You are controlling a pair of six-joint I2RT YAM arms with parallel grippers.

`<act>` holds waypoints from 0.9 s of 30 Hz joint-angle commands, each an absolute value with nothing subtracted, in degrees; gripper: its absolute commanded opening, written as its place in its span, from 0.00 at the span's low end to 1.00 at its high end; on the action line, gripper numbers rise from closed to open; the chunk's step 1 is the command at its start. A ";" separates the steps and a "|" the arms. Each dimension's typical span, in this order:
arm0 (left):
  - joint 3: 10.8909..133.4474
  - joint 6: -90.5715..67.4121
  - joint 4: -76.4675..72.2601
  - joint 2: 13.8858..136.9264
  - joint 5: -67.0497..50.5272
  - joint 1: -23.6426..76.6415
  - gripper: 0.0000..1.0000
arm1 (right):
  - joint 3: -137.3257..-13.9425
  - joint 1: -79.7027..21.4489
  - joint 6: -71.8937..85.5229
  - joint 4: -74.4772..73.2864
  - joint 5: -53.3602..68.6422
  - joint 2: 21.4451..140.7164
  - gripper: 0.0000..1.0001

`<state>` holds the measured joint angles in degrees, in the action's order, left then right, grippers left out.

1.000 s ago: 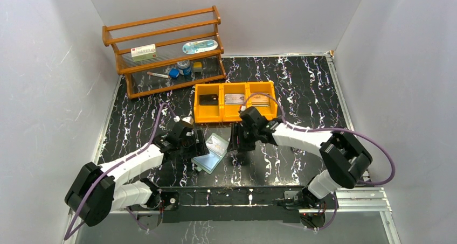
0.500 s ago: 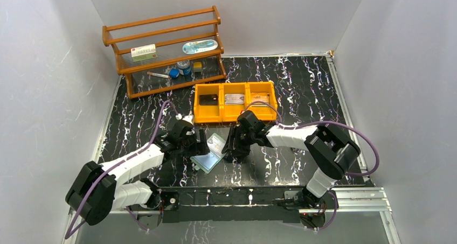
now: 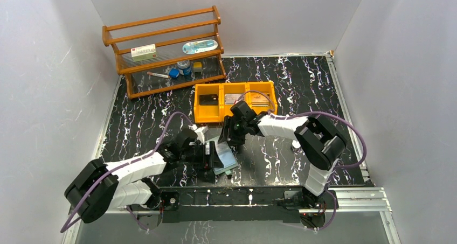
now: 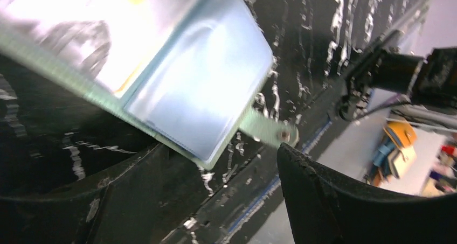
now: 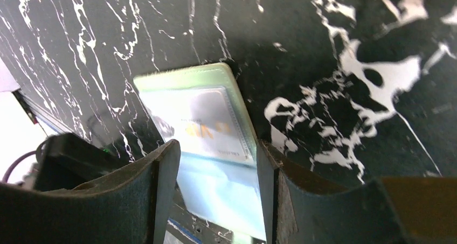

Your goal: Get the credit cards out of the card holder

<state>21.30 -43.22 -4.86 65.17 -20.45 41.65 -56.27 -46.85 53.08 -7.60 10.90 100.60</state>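
Note:
The pale teal card holder (image 3: 225, 160) lies open on the black marble table near the front rail. In the right wrist view a card (image 5: 202, 126) with orange lettering shows through a sleeve of the card holder (image 5: 186, 78). My right gripper (image 3: 230, 138) hangs open over the holder's far end, and its leaf shows in the gap of the right gripper (image 5: 216, 147). My left gripper (image 3: 211, 157) is open at the holder's left side. In the left wrist view the holder (image 4: 199, 93) and its snap tab (image 4: 267, 130) lie just beyond the empty left gripper (image 4: 223, 163). A silvery card (image 3: 235, 98) and a tan card (image 3: 260, 99) lie in the orange bin (image 3: 237, 116).
The bin's left compartment holds a black object (image 3: 208, 99). A wooden shelf rack (image 3: 164, 50) with small items stands at the back left. The metal front rail (image 3: 242, 195) runs just below the holder. White walls close in both sides.
The holder has turned and slid a little right. My left gripper followed it right and forward. My right gripper lowered over the holder's far end.

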 commanded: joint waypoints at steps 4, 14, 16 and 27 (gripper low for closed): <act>21.80 -49.24 -20.91 71.31 -27.95 46.94 0.72 | -62.43 -47.50 43.25 -13.22 15.67 104.12 0.62; 32.03 -41.46 11.81 58.59 -1.38 49.30 0.81 | -59.25 -47.43 45.57 -19.80 1.37 89.06 0.65; 33.54 -41.80 16.98 57.07 3.94 48.78 0.83 | -57.10 -47.62 47.74 -18.07 4.72 87.54 0.63; 40.27 -34.07 10.80 72.21 -7.39 33.68 0.86 | -49.22 -56.09 57.18 -1.52 15.43 89.36 0.49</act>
